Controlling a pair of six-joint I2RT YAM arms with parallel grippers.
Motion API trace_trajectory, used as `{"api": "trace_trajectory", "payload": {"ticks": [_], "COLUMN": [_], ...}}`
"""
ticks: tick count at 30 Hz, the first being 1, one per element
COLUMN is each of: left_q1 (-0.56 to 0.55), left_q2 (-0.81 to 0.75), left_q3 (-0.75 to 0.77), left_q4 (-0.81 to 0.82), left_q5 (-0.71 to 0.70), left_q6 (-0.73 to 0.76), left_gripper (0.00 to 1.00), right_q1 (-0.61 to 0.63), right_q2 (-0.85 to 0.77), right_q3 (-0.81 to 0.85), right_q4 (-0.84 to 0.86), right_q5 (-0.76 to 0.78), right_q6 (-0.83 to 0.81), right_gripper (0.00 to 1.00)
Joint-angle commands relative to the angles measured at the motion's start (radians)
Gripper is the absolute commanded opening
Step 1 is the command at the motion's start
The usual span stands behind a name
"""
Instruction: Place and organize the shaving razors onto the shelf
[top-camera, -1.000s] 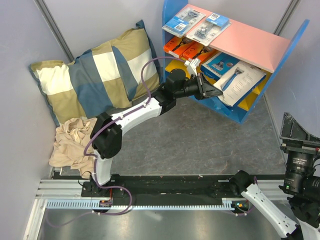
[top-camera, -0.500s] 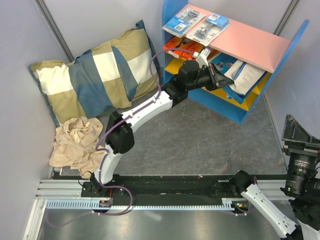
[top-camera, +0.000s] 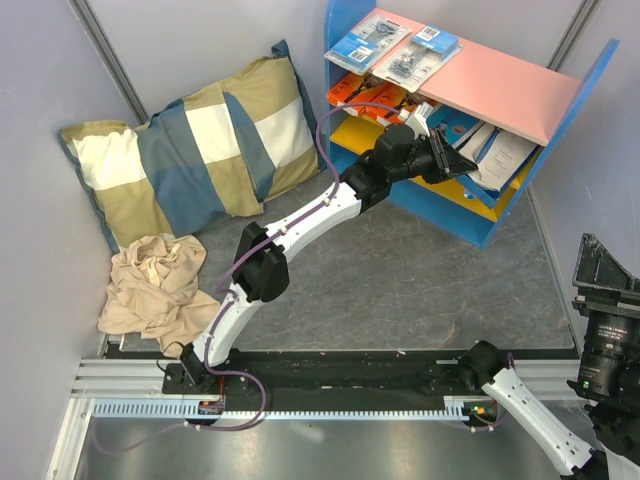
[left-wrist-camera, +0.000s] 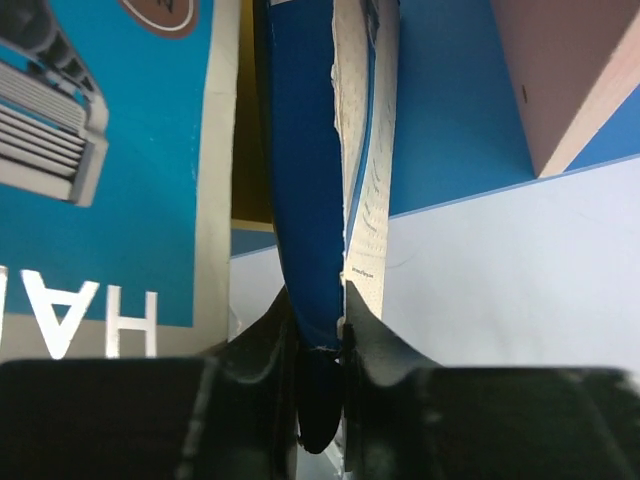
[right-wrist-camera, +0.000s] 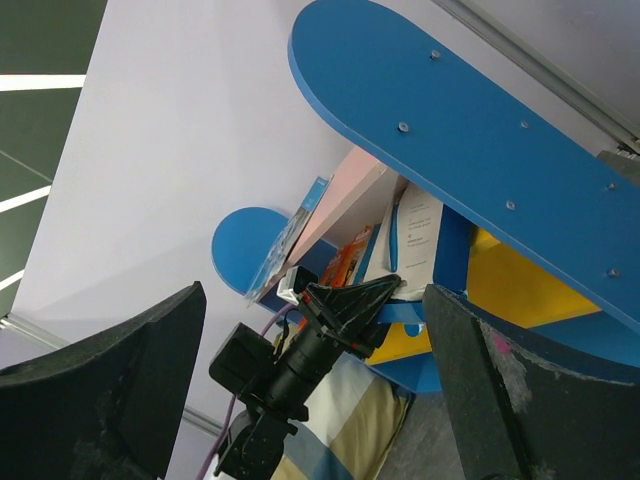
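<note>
Left wrist — your left gripper (left-wrist-camera: 320, 325) pinches the blue razor box (left-wrist-camera: 303, 150) at the shelf's (top-camera: 586, 85) front edge; right gripper (right-wrist-camera: 312, 330) spread wide.

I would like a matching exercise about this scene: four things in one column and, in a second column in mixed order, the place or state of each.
Column one:
1. clear blister packs
2. orange boxes
3. left gripper
4. checked pillow

Column two:
A. on the floor beside the shelf, against the wall
B. lying on the pink top board
C. closed on the edge of a blue and white razor box
D. tucked beneath the pink top board

Pairs: 1-B, 2-D, 3-C, 4-A
</note>
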Motion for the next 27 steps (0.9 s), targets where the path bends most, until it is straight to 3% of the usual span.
{"api": "trace_trajectory", "payload": {"ticks": [1,4,10,13,19,27], "left_q1": [-0.013,-0.014,-0.014,-0.016,-0.016,-0.011], "left_q2": [0.001,-0.005,-0.033,-0.06,-0.102,-0.088], "left_q3": [0.065,0.065,0.04,0.019,-0.024,0.051], "left_q4": [0.03,0.027,-0.011,-0.027,-0.039,-0.031], "left_q5": [-0.008,-0.005,0.011,0.015,0.007,0.018], "left_q6": [-0.024,-0.016,0.008,0.037,0.079,0.089], "left_gripper": [0.3,0.48,0.73,0.8,0.82,0.84], "right_q1": [0.008,0.008,0.008,0.006,0.008,0.014], "right_q2": [-0.017,-0.018,-0.024,-0.024,-0.015,0.065], "right_q3": [0.025,0.025,0.019,0.02,0.017,0.052], "right_q4": [-0.019,-0.023,-0.033,-0.034,-0.039,-0.05], "right_q5": [0.014,0.013,0.013,0.013,-0.019,-0.102], "right_q6": [-0.015,-0.012,0.0,0.0,0.002,-0.025], "right_gripper": [0.98,0.98,0.98,0.98,0.98,0.98]}}
